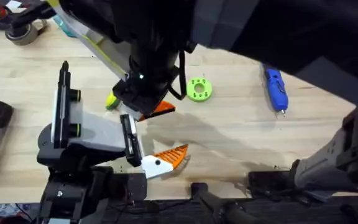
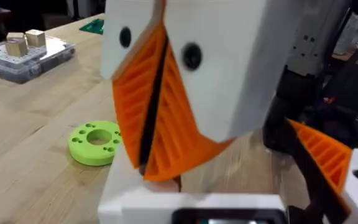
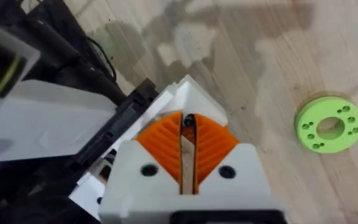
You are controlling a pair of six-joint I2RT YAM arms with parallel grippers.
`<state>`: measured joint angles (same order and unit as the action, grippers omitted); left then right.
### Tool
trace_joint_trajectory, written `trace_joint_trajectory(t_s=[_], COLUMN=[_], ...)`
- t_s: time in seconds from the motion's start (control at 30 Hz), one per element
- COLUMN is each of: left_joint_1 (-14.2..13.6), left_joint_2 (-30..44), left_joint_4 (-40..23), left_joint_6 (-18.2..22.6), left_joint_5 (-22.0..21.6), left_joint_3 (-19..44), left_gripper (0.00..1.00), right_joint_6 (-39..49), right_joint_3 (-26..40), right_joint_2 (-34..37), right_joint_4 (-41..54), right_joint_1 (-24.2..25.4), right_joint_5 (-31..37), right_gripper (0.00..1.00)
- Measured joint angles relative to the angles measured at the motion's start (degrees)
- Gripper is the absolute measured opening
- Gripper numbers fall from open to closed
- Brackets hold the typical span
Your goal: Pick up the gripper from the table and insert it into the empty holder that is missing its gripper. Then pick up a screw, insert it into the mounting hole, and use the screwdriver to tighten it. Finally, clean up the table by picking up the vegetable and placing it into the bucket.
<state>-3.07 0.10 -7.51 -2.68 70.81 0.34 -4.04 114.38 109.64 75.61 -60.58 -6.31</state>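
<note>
My right gripper [image 1: 156, 111] hangs tips-down from the big dark arm over the table's middle. Its orange pads [image 3: 213, 146] are shut to a thin slit; I cannot make out anything between them. The left wrist view shows those tips [image 2: 145, 173] very close, just above my left gripper [image 2: 180, 186]. The holder [image 1: 63, 73] is a black bar on the grey-white assembly [image 1: 89, 132], with the once-loose gripper already in it. The vegetable [image 1: 112, 100] peeks out yellow-green beside the arm. A blue screwdriver [image 1: 275, 89] lies at the right. The screw and bucket are hidden or out of view.
The holder bar's other end carries a white block with an orange finger [image 1: 165, 159] [image 2: 328, 158]. A green disc with holes [image 1: 199, 89] [image 2: 94, 143] [image 3: 329, 124] lies behind it. Tape rolls [image 1: 20, 31] sit far left; a clear box of wooden blocks [image 2: 23, 53] stands farther off.
</note>
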Motion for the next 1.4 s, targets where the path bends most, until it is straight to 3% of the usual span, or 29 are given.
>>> trace_joint_trajectory(t_s=[0.03,0.2,0.23,0.77,1.07,1.17,1.4], left_joint_1=[0.00,0.13,0.17,0.33,0.31,0.33,0.33], left_joint_2=[0.00,0.00,0.00,0.00,0.00,0.00,-0.02], left_joint_4=[-0.02,0.00,0.02,0.09,0.07,0.07,0.07], left_joint_6=[-0.02,-0.35,-0.37,-0.11,0.11,0.11,0.28], left_joint_5=[-0.02,-0.07,-0.08,-0.11,-0.07,-0.07,-0.07], left_joint_3=[0.00,0.00,0.00,-0.02,-0.02,-0.02,-0.02], left_gripper=[0.987,0.986,0.986,0.986,0.986,0.986,0.986], right_joint_6=[-0.10,0.06,0.24,0.84,0.84,0.82,0.80], right_joint_3=[0.00,0.07,0.07,0.09,-0.16,-3.28,-20.78], right_joint_2=[-0.01,-0.02,-0.04,-1.10,-4.95,-8.03,-19.45], right_joint_4=[0.00,0.94,0.94,-2.59,-2.45,-4.57,-17.06], right_joint_1=[0.00,0.76,1.19,2.32,2.76,3.63,4.69], right_joint_5=[-0.07,1.54,1.87,1.76,5.62,6.15,6.69], right_gripper=[0.167,0.906,0.970,0.995,0.995,0.995,0.995])
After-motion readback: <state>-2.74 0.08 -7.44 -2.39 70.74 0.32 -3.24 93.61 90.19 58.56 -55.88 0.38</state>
